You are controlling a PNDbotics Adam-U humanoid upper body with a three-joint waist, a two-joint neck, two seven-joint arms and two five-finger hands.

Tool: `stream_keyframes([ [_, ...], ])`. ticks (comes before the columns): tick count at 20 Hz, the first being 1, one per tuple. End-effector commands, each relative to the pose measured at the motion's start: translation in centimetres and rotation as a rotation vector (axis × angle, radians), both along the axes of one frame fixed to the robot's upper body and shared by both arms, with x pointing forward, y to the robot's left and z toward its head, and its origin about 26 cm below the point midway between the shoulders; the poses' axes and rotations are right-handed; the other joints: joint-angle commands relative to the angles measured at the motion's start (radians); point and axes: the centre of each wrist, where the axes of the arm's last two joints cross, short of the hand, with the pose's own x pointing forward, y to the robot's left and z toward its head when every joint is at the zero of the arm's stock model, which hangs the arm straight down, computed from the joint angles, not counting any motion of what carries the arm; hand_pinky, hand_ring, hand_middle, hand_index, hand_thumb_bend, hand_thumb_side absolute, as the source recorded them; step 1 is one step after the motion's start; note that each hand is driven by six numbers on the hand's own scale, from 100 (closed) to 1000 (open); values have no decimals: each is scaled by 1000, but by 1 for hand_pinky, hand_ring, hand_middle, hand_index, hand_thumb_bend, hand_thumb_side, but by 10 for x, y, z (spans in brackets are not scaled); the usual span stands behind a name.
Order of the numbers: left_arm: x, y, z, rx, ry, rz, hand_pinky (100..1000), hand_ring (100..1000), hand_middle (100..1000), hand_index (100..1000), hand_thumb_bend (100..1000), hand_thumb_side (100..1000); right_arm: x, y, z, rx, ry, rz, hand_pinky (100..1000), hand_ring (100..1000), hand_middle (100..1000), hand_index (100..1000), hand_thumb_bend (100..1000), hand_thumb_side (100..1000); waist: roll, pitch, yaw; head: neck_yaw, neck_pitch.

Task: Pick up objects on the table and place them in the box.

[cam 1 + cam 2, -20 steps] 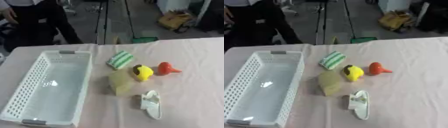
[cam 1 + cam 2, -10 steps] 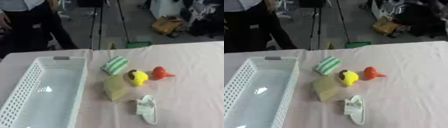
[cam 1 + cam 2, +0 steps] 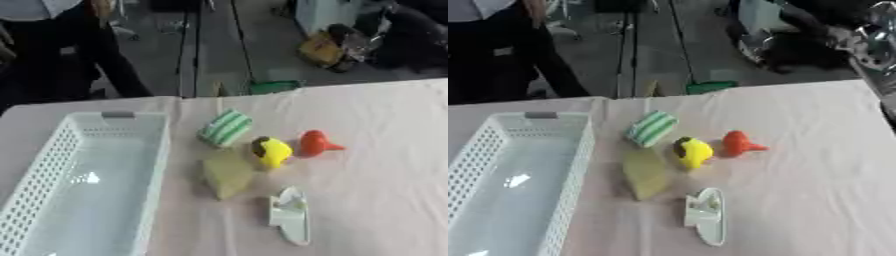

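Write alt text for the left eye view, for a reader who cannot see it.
A white perforated box sits empty on the left of a pale table, with five objects clustered to its right: a green-and-white striped item, a yellow toy, a red object, a pale yellow block and a white object. A robot hand shows at the top, right of centre.

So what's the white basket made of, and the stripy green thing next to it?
The white basket looks like hard plastic: its walls are a stiff grid of little holes and the floor has a shiny spot of light. The green and white striped thing looks soft, maybe cloth or sponge, since it is matte with rounded, puffy edges. That one is only a guess from its look.
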Motion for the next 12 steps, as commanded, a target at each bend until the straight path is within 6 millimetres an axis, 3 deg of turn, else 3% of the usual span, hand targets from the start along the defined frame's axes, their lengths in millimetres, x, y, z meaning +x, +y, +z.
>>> stream_keyframes([
  [1, -2, 0, 7, 16, -18, -7, 1000, 992, 944, 983, 100, 1000, 10, -6, -1, -49, 29, -30, 937, 961, 907, 975, 358, 1000, -1, -16, 3, -8, -1],
  [2, -2, 0, 7, 15, -19, -8, 1000, 992, 944, 983, 100, 1000, 14, -7, -6, -60, 49, -36, 937, 961, 908, 975, 340, 1000, -1, -15, 4, -10, -2],
  [4, -2, -1, 6, 14, -20, -10, 1000, 992, 943, 983, 100, 1000, 20, -10, -13, -82, 87, -52, 943, 969, 916, 991, 401, 1000, -2, -14, 4, -13, -3],
  [5, -2, -1, 5, 14, -19, -11, 1000, 992, 943, 982, 100, 1000, 22, -12, -16, -91, 104, -59, 949, 979, 915, 999, 499, 961, -2, -13, 5, -13, -3],
  [6, -2, -1, 4, 14, -19, -12, 1000, 992, 943, 982, 100, 1000, 24, -14, -20, -100, 128, -69, 949, 979, 918, 999, 468, 1000, -2, -13, 5, -14, -1],
  [12, -2, 0, 2, 13, -16, -14, 1000, 990, 934, 978, 100, 1000, 35, -27, -38, -142, 247, -112, 967, 996, 929, 1000, 556, 1000, -1, -12, 6, -14, -2],
])
